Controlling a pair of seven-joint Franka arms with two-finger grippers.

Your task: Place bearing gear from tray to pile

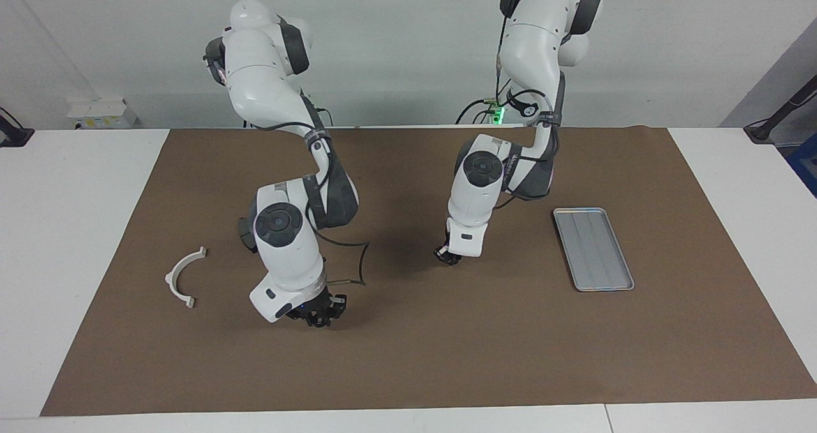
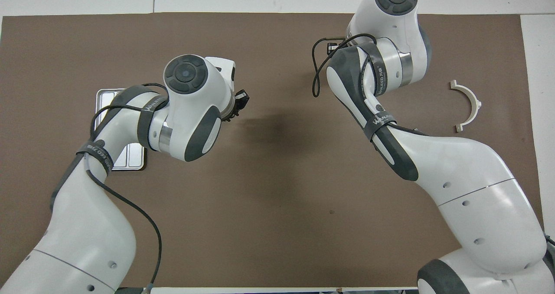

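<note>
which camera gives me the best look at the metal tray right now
The facing view: the tray lies fully uncovered there, toward the left arm's end of the table. In the overhead view the left arm covers most of it.

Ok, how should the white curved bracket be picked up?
Pinch the white bracket at mid-arc, coming straight down from above and closing across the thin band: it lies flat on the mat, with bare mat inside and outside the curve.

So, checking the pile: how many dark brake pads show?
1: a brake pad edge shows beside the right arm, nearer the robots than the white bracket. That arm may hide more.
</note>
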